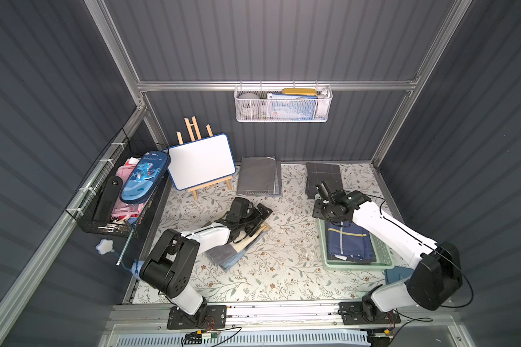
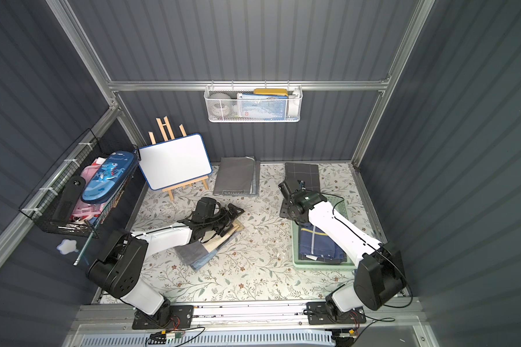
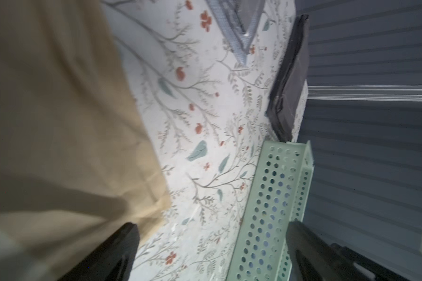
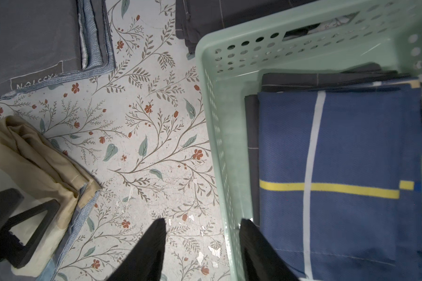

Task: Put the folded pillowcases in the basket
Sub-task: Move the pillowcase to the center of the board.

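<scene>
Pillowcase in beige, grey and blue patches [image 1: 232, 255] lies folded on the flowered tabletop [image 1: 283, 264], left of centre and well apart from the basket [image 1: 358, 266]. The left claw [image 1: 260, 219] sits over the end of this beige pillowcase that faces the basket. Its jaws are spread wide with nothing between them. In the left wrist view one finger [image 3: 117, 248] stands over the edge of the beige cloth [image 3: 59, 109], while the other crosses in front of the basket's perforated wall [image 3: 266, 194]. Whether the claw [image 3: 212, 228] touches the cloth I cannot tell.

The pale green basket stands at the right side of the tabletop. Inside it lies a navy pillowcase [image 1: 348, 243], folded flat, with a white and a yellow stripe crossing on it [image 4: 339, 158]; darker folded cloth shows under its far edge. The right claw [image 1: 325, 214] hangs over the basket's far left corner, jaws partly apart and gripping nothing. In the right wrist view its fingers straddle the basket's wall [image 4: 215, 121]: one over bare tabletop, one over the basket's inside, beside the navy cloth.

A grey folded cloth [image 1: 257, 175] and a dark checked folded cloth [image 1: 324, 174] lie along the back edge.
</scene>
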Robot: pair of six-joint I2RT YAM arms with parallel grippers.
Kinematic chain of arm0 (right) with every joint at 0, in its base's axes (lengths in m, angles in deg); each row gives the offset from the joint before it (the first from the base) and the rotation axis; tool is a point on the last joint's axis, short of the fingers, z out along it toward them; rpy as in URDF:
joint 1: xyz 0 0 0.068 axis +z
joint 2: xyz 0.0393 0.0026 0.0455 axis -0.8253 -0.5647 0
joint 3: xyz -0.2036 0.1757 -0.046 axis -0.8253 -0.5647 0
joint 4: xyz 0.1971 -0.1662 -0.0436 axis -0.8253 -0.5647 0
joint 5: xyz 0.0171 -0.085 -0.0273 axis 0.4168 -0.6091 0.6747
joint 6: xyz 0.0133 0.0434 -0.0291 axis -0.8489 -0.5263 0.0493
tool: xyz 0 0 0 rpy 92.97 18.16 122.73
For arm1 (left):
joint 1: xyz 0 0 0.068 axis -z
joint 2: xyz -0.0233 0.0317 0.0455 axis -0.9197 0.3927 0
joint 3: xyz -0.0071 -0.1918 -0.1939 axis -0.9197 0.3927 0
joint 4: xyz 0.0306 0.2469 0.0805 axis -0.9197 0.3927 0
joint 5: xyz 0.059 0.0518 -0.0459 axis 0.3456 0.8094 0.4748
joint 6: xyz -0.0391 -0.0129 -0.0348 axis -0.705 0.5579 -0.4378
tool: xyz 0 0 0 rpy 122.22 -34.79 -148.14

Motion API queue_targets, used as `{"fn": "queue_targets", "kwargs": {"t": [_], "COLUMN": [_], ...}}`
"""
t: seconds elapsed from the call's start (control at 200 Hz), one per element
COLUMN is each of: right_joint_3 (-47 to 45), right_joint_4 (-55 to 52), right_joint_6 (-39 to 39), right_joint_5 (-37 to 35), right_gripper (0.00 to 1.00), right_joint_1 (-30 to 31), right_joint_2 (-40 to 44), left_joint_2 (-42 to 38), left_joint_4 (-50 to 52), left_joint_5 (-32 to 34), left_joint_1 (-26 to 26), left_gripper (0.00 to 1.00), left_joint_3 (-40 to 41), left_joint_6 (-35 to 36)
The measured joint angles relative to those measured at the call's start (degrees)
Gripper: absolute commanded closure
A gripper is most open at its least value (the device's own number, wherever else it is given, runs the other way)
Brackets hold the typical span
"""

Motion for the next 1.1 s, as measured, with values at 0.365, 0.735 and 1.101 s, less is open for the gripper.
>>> {"fn": "queue_targets", "kwargs": {"t": [0.365,0.735,1.101], "right_joint_3": [-0.92,25.22,40.15], "right_joint_4": [3.63,8.96,9.88], "right_joint_6": [-2.19,-2.45,-2.08], "right_joint_5": [5.86,13.92,24.48], "right_gripper": [0.55,0.5,0.51], "right_joint_1": [12.33,22.53,34.47], "right_joint_2": [-2.84,-34.29,-47.54], "left_joint_2": [-5.07,-22.25,-23.89], "left_joint_4": [6.69,19.69,24.98], "left_joint_5": [1.36,4.52,1.07], "left_joint_1": [-9.33,-26.12,-37.57], "left_gripper": [0.01,0.01,0.01], "left_joint_3": [-9.62,-7.48,-6.05], "left_joint_6": [4.66,15.74,22.21]}}
